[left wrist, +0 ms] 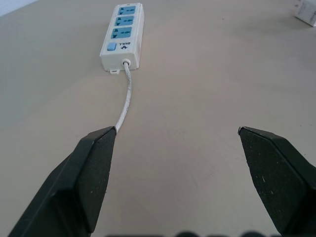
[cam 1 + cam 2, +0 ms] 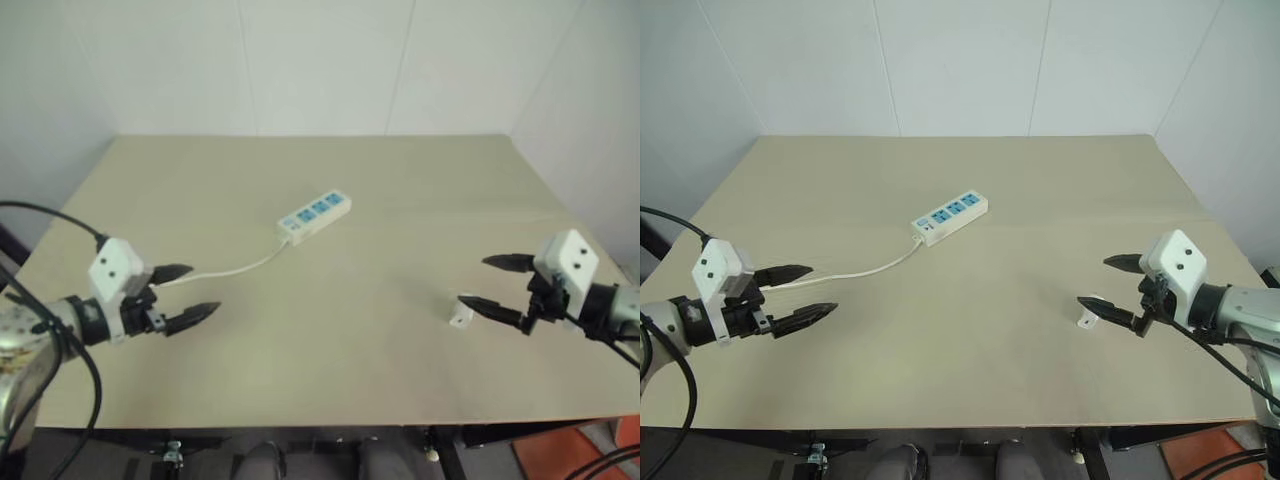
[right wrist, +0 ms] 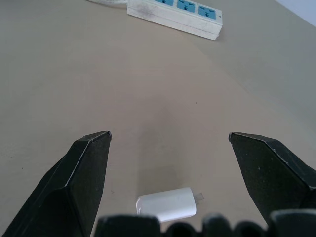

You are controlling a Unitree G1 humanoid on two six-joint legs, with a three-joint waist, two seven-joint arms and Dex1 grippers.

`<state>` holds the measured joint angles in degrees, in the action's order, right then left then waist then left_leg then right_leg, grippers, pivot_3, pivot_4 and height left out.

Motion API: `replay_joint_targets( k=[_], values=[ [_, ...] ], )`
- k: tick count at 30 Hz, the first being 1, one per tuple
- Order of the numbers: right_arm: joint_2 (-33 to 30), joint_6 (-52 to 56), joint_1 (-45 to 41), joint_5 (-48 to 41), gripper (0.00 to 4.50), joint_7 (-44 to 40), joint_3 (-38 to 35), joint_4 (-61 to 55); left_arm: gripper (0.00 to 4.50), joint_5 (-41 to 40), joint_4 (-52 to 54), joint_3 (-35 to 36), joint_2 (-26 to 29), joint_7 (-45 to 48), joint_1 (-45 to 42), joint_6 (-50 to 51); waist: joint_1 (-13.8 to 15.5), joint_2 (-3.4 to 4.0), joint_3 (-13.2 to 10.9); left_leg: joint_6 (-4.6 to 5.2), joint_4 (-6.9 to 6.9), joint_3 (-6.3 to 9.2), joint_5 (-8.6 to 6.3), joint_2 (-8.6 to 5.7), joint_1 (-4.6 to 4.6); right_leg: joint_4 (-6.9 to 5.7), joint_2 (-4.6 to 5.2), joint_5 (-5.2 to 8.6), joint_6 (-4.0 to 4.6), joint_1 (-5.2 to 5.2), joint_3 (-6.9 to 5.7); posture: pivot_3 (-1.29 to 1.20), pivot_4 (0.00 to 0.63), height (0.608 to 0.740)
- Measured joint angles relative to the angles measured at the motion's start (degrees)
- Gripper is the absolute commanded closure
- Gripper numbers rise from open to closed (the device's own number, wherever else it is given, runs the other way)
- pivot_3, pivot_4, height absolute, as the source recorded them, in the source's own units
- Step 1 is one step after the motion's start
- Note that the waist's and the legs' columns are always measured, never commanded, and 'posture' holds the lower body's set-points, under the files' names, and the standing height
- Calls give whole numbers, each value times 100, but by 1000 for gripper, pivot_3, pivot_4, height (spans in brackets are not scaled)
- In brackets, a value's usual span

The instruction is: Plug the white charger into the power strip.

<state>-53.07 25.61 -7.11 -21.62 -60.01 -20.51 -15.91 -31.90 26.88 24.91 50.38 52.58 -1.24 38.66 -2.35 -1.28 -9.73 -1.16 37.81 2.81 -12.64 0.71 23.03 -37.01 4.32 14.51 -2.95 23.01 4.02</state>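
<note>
The power strip (image 2: 314, 217) lies near the middle of the table (image 2: 330, 170), slanted, its three blue socket faces turned up and its thin cord (image 2: 232, 270) trailing away toward the robot's left side. Taking the strip as the landmark, the white charger (image 2: 460, 313) lies well apart from it, nearer the front edge and off toward the robot's right, on its side with its metal prongs level rather than pointing down.

Nothing is gripped. The right gripper (image 2: 497, 286) hovers well above the charger with its two black fingers spread wide; in the right wrist view the charger (image 3: 168, 203) lies between them. The left gripper (image 2: 184, 294) hangs on the other side of the strip, over the cord's far stretch, fingers equally wide and empty, pointing back toward the strip's switch end.

I judge this to be the opening step: bringing the left gripper to the strip, not yet begun. The next move calls for the left gripper to reach for the strip's cord end. The prongs will also need turning downward before they meet a socket, and the left gripper looks placed to steady the strip.
</note>
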Motion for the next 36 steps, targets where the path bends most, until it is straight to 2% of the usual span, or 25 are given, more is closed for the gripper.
replay_joint_targets(
  k=[13, 16, 22, 25, 27, 34, 36],
  values=[
    [-179, -23, 2, 0, 0, -93, -7, 151, 199, -142, 34, 1, 19, -124, -4, 9, 1, -1, -1, 0, 0, 0, 0, 0, 0, 0, 0, 0, 0, 0, 0, 0, 150, 740],
    [-177, -29, -25, 0, 0, -87, 8, 177, 199, 107, -185, -294, -77, -532, -469, -5, 23, -2, -1, 0, 1, 1, 0, -2, -5, -1, 0, -1, -1, -6, -1, 0, 150, 740],
    [-148, -97, -271, -5, 0, -65, 229, 182, 199, 844, -1725, -1702, -794, -1054, -2068, -119, 101, -4, -2, -1, 3, 3, 1, -6, -34, 16, 0, -2, -5, -52, -3, 0, 150, 740],
    [-122, -145, -358, -9, 0, -53, 280, 189, 199, 1286, -2893, -2305, -1417, -1379, -2944, -107, 144, -9, -4, -1, 4, 9, 1, -9, -27, 20, 0, -3, -7, -50, -5, 0, 150, 740],
    [-113, -145, -351, -39, 0, -44, 286, 166, 199, 1530, -3760, -2519, -1791, -1579, -3450, -161, 152, -11, -6, 0, 4, 12, 1, -12, -18, 23, 2, -3, -8, -44, -7, 0, 150, 740],
    [-66, -144, -200, -223, 0, 105, 200, -70, 199, 2208, -6256, -2987, -2481, -1437, -4495, -1108, 136, -13, -7, 1, 3, 12, 0, -21, 4, 25, 8, -1, -11, -21, -5, 0, 150, 740],
    [-65, -139, -133, -238, 0, 132, 180, -144, 607, 2357, -6684, -3045, -2574, -1347, -4714, -1404, 152, -13, -7, 1, 4, 13, 0, -23, 7, 23, 10, -1, -11, -19, -6, 0, 150, 740]
  ],
)
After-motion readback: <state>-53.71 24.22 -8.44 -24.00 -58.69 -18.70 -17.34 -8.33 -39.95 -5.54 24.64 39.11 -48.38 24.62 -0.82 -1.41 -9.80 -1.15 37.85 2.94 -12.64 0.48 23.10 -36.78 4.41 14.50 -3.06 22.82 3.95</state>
